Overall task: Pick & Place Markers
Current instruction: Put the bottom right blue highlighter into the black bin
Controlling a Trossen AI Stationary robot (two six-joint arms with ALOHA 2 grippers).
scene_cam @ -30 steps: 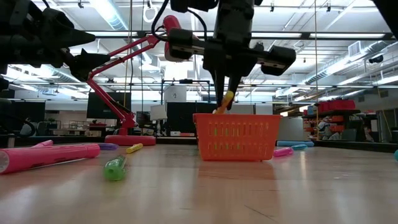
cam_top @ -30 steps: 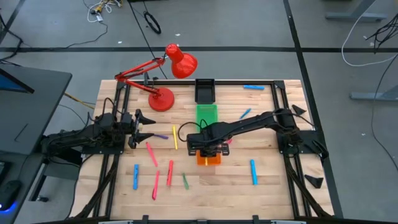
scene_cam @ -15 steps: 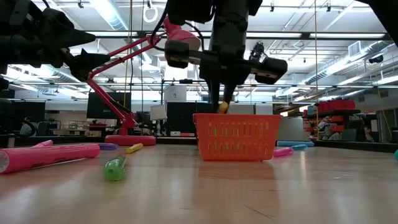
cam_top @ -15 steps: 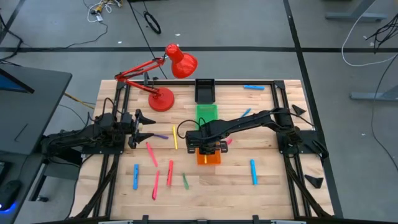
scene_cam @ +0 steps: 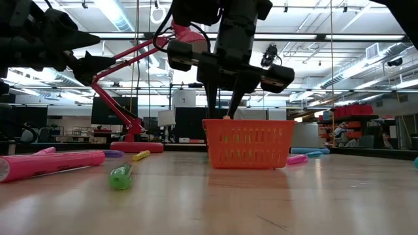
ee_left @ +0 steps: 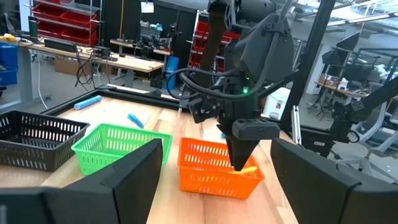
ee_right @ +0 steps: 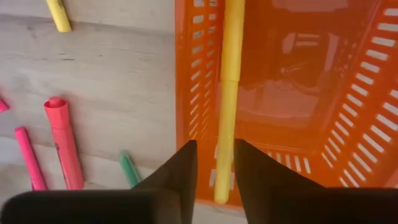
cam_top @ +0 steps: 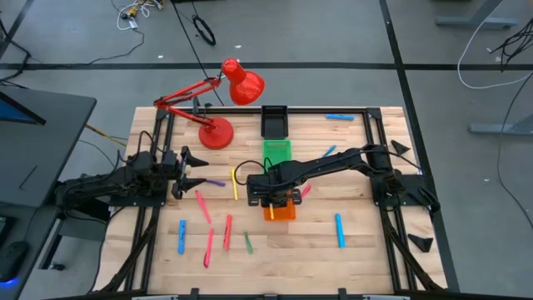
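Two pincers over a wooden desk point(cam_top: 375, 250). Right pincer point(ee_right: 214, 146) poised just above the near rim of the orange basket point(cam_top: 285, 213), fingers parted, nothing clamped. Between those fingers, free of both, one yellow marker point(ee_right: 229, 93), lying inside the basket along its slotted side wall, one end toward the pincer. From the low view, pincer tips dipping to the basket's top edge point(scene_cam: 248, 121), with only a speck of yellow showing there.

Left pincer point(cam_top: 193, 173) idle at the desk's left side, jaws spread wide, empty, well apart from the basket.

Several more markers scattered on the desk:
- another yellow one point(cam_top: 235, 183) and a short purple one point(cam_top: 216, 182) just in front of the left pincer
- a pink one point(cam_top: 202, 207), a red one point(cam_top: 227, 231), a second pink point(cam_top: 208, 247), a blue point(cam_top: 181, 236) and a green point(cam_top: 248, 242) toward the near left
- a blue one point(cam_top: 340, 230) right of the basket
- two further blue ones point(cam_top: 329, 152) point(cam_top: 339, 117) toward the far right.

Beyond the orange basket, a green basket point(cam_top: 277, 152), then a black basket point(cam_top: 274, 121), lined up in a row. Far left, a red desk lamp point(cam_top: 218, 133).
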